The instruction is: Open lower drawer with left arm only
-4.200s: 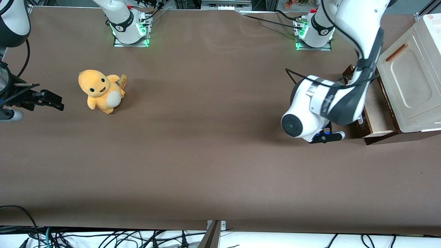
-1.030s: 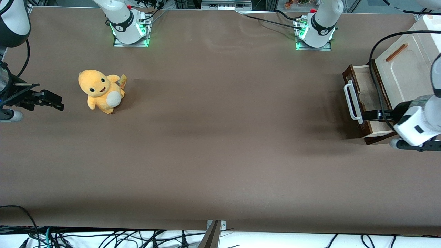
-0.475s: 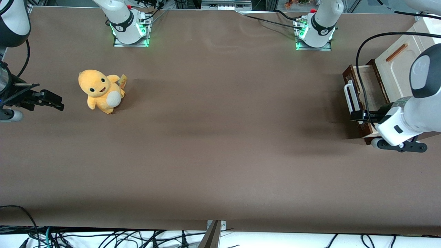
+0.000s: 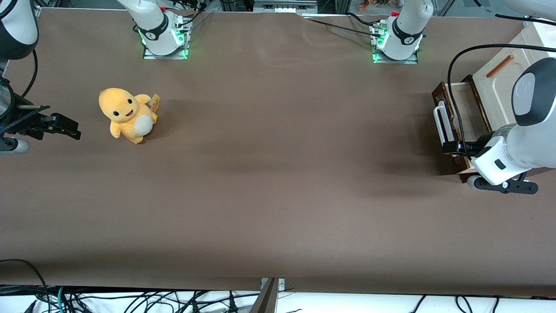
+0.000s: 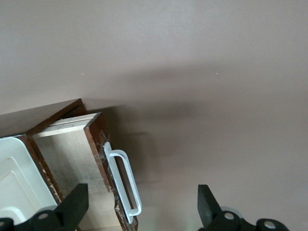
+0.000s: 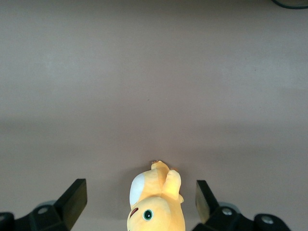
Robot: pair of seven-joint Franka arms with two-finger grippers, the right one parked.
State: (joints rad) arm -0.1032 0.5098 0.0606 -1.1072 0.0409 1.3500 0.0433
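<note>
Since half a second ago your left arm (image 4: 527,126) has barely shifted, only nudging a touch along the desk edge at its own end; four seconds back it was hunched over the drawer and hid the handle. Your pincer (image 5: 139,209) now hangs above the handle end of the lower drawer (image 4: 462,126), spread wide, its two dark fingertips (image 5: 74,204) well apart and holding nothing. One fingertip sits over the pale drawer floor, the other over bare desk (image 4: 278,174), with the white bar handle (image 5: 124,183) between them but lower down and untouched.

You can see the lower drawer pulled partway out of the cabinet at the working arm's end of the desk. Its dark brown front faces the desk's middle and its light-wood inside lies open to view. The cream panel (image 4: 499,87) with its thin orange-brown strip handle (image 4: 500,66) lies above it. A black cable (image 4: 454,82) loops from the arm across the drawer.

A yellow plush toy (image 4: 127,114) stands toward the parked arm's end of the desk.
</note>
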